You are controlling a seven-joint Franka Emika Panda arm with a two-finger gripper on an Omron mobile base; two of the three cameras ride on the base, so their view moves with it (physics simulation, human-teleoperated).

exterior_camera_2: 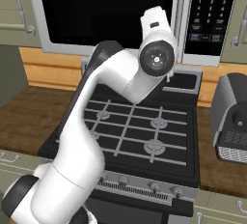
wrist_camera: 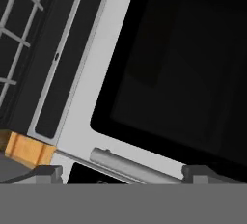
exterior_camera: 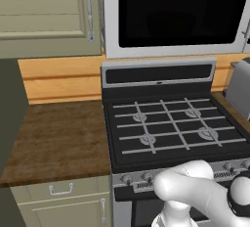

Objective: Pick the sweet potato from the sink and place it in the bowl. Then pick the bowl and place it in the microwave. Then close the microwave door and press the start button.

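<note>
Door (wrist_camera: 178, 63) of the microwave (exterior_camera: 112, 20) looks shut: stiff black glass in a silver frame, best worked by its bar handle (wrist_camera: 135, 166), which lies just past the hand (wrist_camera: 120, 174). Whether the fingers are spread or empty I cannot tell. Dark glass hides whatever sits inside. The keypad (exterior_camera_2: 208, 10) is right of the handle, above the gas stove (exterior_camera: 171, 123).

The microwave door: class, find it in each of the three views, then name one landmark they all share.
Left base view: microwave door fills the top, above the gas stove.
Right base view: top left, behind the arm.
Hand view: tilted, filling the right side.
Shared landmark: the stove's grates.
</note>
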